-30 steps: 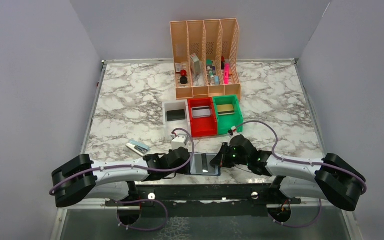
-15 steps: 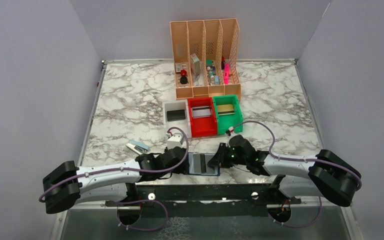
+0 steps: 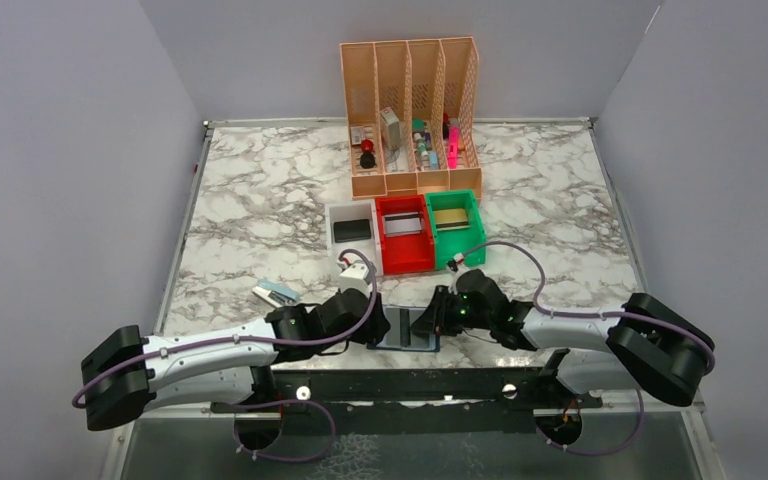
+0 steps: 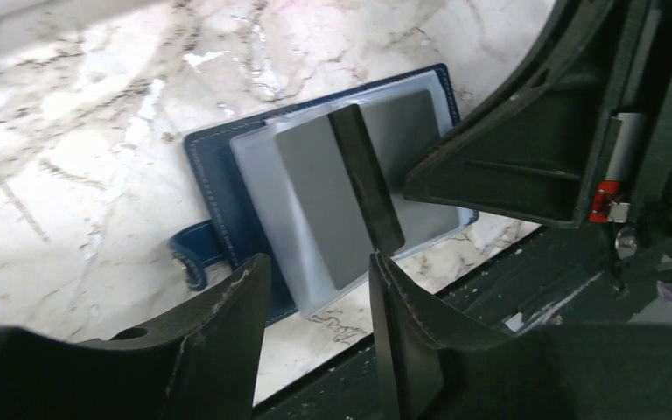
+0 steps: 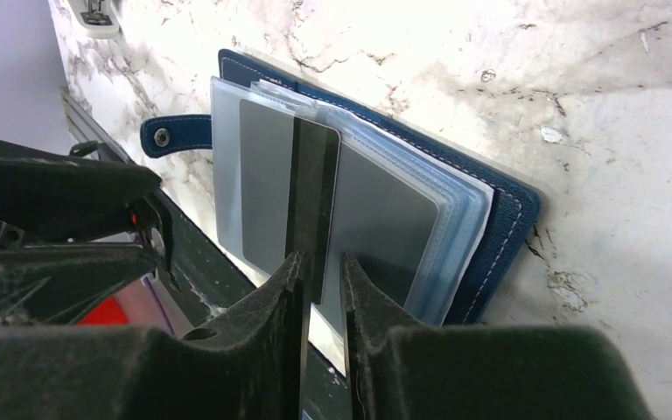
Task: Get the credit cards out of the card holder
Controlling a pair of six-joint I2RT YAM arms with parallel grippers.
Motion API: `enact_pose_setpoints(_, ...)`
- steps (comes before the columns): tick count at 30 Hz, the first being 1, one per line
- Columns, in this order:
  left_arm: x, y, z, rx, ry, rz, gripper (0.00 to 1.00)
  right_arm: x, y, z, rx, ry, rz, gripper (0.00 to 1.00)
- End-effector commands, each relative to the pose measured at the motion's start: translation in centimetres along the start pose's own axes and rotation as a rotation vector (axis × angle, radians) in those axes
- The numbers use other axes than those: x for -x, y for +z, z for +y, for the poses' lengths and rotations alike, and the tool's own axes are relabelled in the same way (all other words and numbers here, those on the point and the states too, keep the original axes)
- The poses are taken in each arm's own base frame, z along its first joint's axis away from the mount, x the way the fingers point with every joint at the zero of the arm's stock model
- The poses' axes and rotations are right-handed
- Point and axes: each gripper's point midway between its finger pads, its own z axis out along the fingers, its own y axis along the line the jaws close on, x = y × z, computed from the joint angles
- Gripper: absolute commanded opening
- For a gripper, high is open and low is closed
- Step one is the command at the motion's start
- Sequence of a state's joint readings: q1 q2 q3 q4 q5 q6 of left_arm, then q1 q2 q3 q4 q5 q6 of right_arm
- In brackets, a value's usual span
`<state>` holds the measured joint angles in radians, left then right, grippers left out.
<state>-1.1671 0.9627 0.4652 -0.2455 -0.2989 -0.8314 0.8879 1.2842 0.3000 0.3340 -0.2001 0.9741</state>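
Observation:
The navy card holder (image 3: 400, 342) lies open at the table's near edge, between both grippers. In the right wrist view its see-through pockets hold a silver-grey card (image 5: 385, 219). My right gripper (image 5: 322, 271) is slightly open and empty, just above the pockets. In the left wrist view the card's black stripe lies flat in the holder (image 4: 214, 188). My left gripper (image 4: 319, 280) is open and empty just above the holder's near edge, its right fingertip close to the stripe's lower end. In the top view the grippers sit left (image 3: 372, 325) and right (image 3: 438, 318) of the holder.
A white bin (image 3: 332, 222) with a black card, a red bin (image 3: 404, 258) with a silver card and a green bin (image 3: 452, 248) with a gold card stand mid-table. Behind them is the orange file rack (image 3: 412, 70). A small stapler (image 3: 275, 294) lies at the left.
The silver-grey card still lies flat in the holder. Both grippers have barely shifted across the table; the left one has risen a little.

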Motion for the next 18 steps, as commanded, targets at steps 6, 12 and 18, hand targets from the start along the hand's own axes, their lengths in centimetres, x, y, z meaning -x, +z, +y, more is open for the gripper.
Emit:
enact_pose_setpoints(6, -1.8, 2.1, -2.0, -0.113, 0.036, 0.046, 0.36, -0.1, 0.6, -0.2, -0.006, 0.001, 0.017, 0.26)
enact_pose_setpoints(12, -3.4, 3.0, 0.7, 0.003, 0.030, 0.077, 0.28, -0.3, 1.2, -0.8, -0.035, 0.022, 0.033, 0.28)
enact_pose_setpoints(18, -5.1, 3.6, 3.3, 0.094, 0.029, 0.106, 0.23, -0.3, 1.3, -1.2, -0.057, 0.047, 0.026, 0.32)
